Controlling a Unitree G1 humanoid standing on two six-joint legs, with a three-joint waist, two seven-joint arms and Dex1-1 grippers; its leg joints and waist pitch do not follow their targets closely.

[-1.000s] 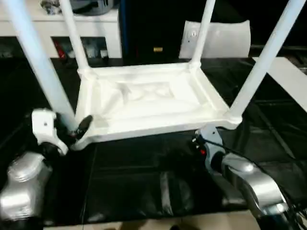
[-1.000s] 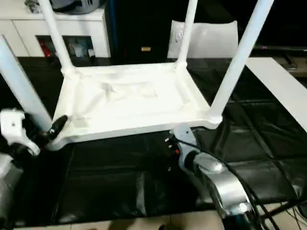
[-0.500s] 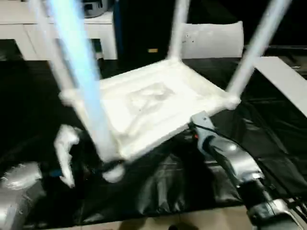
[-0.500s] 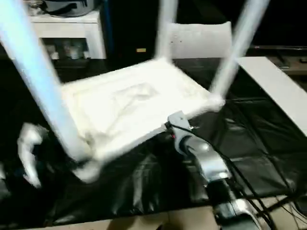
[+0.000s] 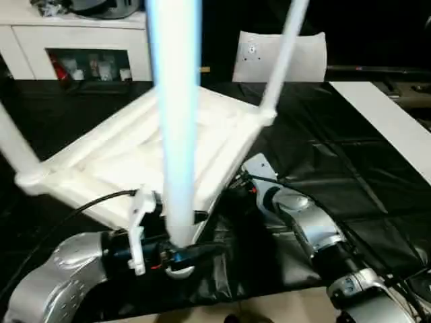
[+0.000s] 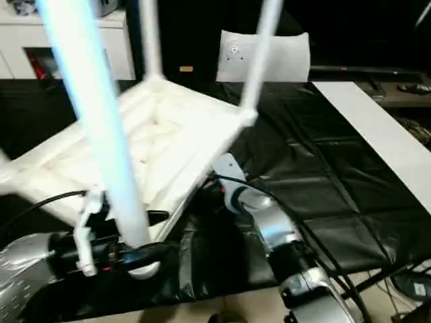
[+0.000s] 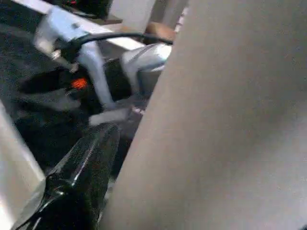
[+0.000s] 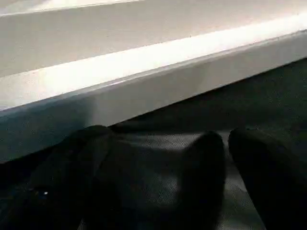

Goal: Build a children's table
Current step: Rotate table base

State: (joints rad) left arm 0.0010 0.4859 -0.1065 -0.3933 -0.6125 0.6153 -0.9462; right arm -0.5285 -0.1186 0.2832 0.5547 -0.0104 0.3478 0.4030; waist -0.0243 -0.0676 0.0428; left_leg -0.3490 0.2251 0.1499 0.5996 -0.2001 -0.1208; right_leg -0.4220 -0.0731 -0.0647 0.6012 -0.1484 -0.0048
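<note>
While the children's table point(image 5: 145, 151) lies upside down and tilted on the black worktop point(image 5: 350, 175), the left hand point(image 5: 176, 254) pinches its 6 o'clock leg point(image 5: 176, 101) at the base. The right hand point(image 8: 158, 177), fingers spread, sits under the 3 o'clock rim. Judged light, stiff, slippery; grip at the sockets.
</note>
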